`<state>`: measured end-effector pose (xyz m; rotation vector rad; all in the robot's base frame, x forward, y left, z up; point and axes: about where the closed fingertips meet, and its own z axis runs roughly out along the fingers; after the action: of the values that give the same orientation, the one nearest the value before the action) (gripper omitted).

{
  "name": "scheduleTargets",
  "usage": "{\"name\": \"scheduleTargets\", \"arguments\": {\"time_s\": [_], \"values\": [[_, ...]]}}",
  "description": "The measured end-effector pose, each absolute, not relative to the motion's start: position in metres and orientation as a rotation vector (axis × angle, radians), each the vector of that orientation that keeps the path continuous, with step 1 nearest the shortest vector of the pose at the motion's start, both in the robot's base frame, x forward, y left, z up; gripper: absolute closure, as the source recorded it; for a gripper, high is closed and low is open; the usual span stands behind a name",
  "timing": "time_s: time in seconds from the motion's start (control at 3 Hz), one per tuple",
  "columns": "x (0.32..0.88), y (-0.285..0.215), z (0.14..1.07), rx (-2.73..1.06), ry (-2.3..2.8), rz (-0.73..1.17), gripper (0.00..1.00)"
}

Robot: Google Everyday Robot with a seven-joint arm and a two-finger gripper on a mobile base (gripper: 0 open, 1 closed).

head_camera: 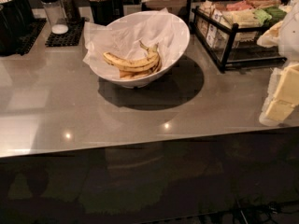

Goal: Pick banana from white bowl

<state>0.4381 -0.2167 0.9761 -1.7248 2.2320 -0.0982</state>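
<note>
The white bowl [180,36] stands at the back middle of the grey counter, tilted toward me and lined with crinkled white paper. A small pile of bananas lies in its lower part. The long speckled banana [132,62] lies on top, curved, with its stem end pointing up to the right. Plainer bananas show under it. My gripper [281,96] is at the right edge of the view, pale yellow and white, above the counter. It is well to the right of the bowl and a little nearer to me, holding nothing that I can see.
A black wire rack [229,45] with packets stands right of the bowl. At the back left, glass shakers [56,13] stand on a black mat, beside a black cup of sticks [100,1]. The counter's front edge [140,146] runs across the middle.
</note>
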Motion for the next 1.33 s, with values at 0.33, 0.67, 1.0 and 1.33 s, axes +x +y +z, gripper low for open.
{"name": "scheduleTargets", "arguments": {"time_s": [0.33,0.67,1.0,1.33], "values": [[0.438,-0.217,0.976,-1.725,2.232,-0.098,0.00],[0.447,-0.209,0.981,-1.746,2.181,-0.086,0.00],[0.469,-0.181,0.988,-1.823,2.049,0.007,0.00],[0.496,-0.141,0.994,-1.901,1.888,0.138,0.00]]}}
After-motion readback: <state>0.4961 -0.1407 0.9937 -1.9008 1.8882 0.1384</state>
